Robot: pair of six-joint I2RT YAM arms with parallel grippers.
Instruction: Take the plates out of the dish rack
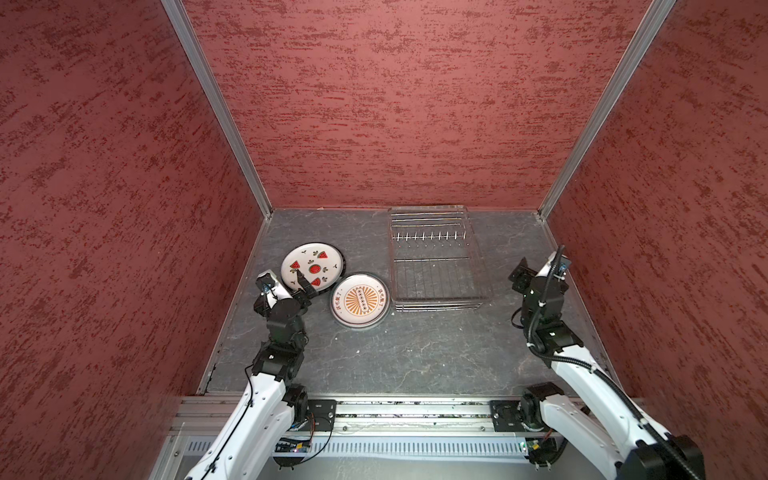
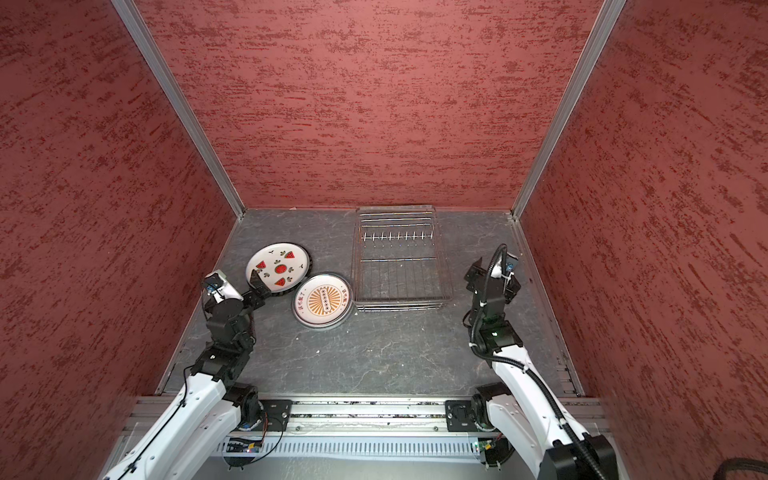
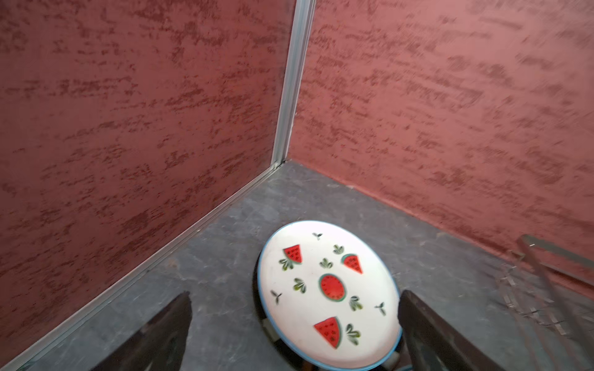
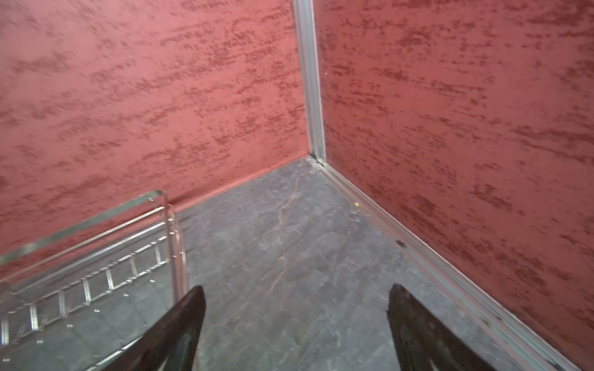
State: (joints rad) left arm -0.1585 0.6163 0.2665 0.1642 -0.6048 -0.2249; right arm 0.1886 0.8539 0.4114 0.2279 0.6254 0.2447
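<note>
The left claw [image 1: 302, 287] hangs high over the near edge of the melon plate [image 1: 312, 266], at the left of the table [image 1: 415, 357]. In the left wrist view its jaws stand wide apart, one to each side of the rim, and grip nothing. By the look of it, that loose stance suits a let-go rather than a pick-up.

The melon plate lies face up on at least one more plate, whose dark rim peeps out at its right side. Just right of it and nearer, touching it or almost, the sun plate [image 1: 360, 300] lies flat on its own short stack. Both piles sit beside the rack [image 1: 432, 259], close enough for a short carry yet clear of its wire.

The rack, far centre against the back wall [image 1: 415, 124], shows only bare wire and prongs, so the unloading looks done. The right claw [image 4: 296, 289] hovers to the rack's right, above the table, jaws well apart and empty, seemingly parked out of the way.

How many plates lie under each top plate cannot be counted, as only rims show. No left finger [image 3: 167, 327] touches the melon plate. In both top views the right claw is mostly hidden behind its wrist. Both wrist views cut the rack off and blur it.
</note>
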